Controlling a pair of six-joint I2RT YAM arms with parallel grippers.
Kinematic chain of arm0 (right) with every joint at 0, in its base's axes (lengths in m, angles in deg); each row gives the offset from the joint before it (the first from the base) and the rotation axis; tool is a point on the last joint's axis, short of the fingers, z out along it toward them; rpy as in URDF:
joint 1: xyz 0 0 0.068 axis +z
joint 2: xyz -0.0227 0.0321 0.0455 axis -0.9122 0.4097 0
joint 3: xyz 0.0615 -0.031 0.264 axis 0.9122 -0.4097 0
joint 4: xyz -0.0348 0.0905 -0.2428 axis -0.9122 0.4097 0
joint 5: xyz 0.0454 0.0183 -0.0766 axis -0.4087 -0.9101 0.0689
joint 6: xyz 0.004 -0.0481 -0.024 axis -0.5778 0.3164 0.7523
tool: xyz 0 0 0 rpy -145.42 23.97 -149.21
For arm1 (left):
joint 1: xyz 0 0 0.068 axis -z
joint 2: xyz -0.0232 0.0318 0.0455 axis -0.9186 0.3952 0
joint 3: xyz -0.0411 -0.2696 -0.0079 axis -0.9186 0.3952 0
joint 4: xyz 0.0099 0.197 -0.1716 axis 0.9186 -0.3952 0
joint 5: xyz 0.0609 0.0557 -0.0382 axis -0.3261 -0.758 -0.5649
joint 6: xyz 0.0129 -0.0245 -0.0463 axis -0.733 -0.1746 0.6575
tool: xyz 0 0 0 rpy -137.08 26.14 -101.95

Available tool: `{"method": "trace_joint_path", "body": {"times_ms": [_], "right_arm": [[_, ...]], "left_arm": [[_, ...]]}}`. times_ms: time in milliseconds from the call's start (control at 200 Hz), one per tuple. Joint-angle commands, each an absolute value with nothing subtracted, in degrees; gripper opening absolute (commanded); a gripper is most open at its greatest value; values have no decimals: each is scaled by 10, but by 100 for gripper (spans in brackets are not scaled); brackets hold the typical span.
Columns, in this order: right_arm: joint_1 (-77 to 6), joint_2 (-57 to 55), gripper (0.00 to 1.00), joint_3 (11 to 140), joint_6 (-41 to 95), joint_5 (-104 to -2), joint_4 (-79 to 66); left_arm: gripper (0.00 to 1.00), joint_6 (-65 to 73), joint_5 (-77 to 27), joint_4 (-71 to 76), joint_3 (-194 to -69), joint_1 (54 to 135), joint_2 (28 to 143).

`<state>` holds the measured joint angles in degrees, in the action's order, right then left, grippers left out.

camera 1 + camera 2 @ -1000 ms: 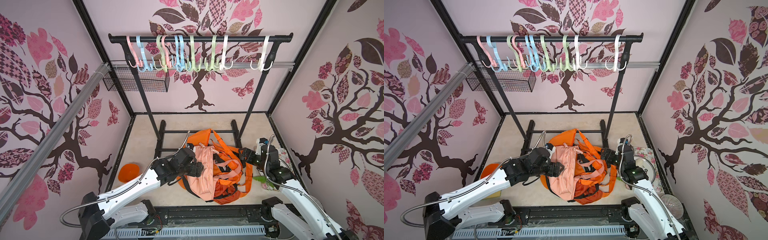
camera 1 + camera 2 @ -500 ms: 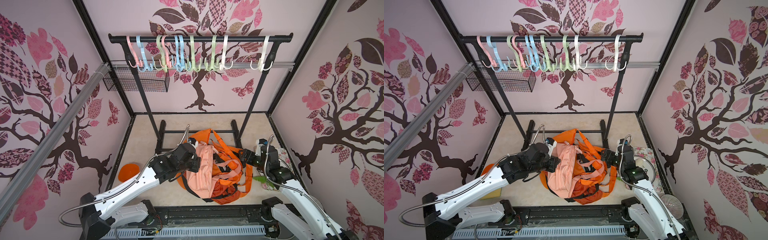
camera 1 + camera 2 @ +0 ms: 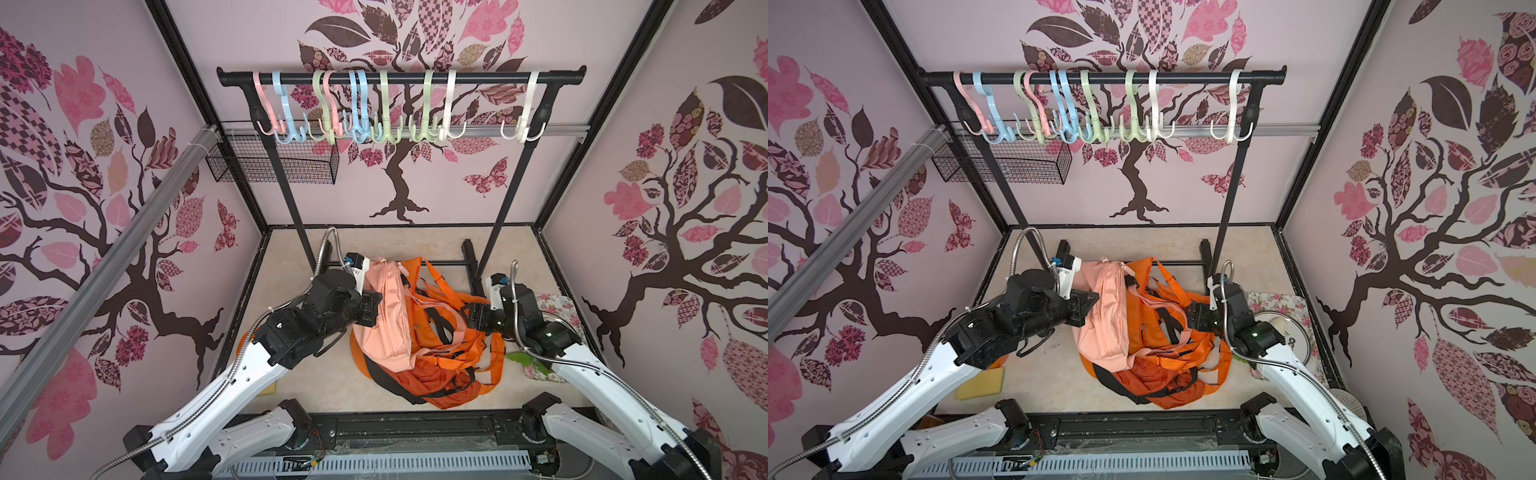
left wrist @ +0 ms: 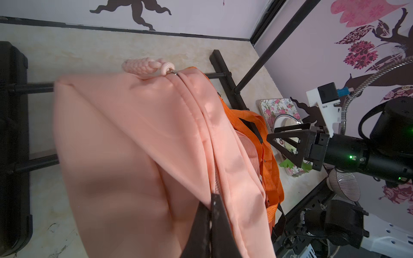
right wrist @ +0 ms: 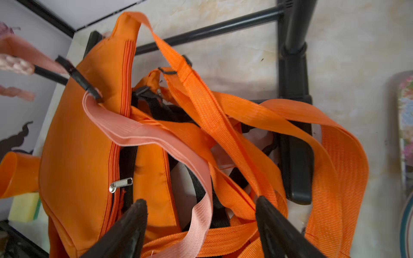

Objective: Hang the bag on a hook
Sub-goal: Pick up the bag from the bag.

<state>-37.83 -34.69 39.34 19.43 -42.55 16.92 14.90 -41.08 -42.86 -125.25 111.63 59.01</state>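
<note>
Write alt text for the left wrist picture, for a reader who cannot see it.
The left gripper is shut on a fold of the pale pink bag, which fills most of the picture. Behind it show the straps of an orange bag, and beyond them the right gripper points toward the bags.

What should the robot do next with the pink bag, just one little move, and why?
Probably the right gripper should close on the pink strap. Its jaws stand open with that strap running between them, beside orange straps, while the left gripper is shut on the pink bag. A held strap could then be lifted to a hook.
</note>
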Motion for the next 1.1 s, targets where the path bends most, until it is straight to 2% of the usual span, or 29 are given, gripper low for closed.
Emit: {"method": "trace_joint_path", "body": {"times_ms": [0, 125, 420, 805, 980, 1040, 1095], "right_arm": [[-347, -306, 71, 423, 217, -369, 204], [-346, -269, 65, 428, 213, -354, 203], [-346, -235, 62, 417, 228, -399, 167], [-345, -192, 47, 401, 220, -416, 125], [-346, -167, 32, 408, 216, -416, 122], [-346, -162, 19, 414, 210, -403, 126], [-346, -159, 1, 425, 209, -390, 134]], "left_arm": [[0, 137, -411, -419, -1241, 1113, 582], [0, 137, -415, -418, -1236, 1112, 573], [0, 142, -413, -409, -1212, 1112, 556], [0, 144, -409, -387, -1177, 1112, 512], [0, 150, -404, -379, -1159, 1111, 500], [0, 152, -402, -373, -1153, 1111, 495], [0, 149, -398, -362, -1145, 1111, 488]]}}
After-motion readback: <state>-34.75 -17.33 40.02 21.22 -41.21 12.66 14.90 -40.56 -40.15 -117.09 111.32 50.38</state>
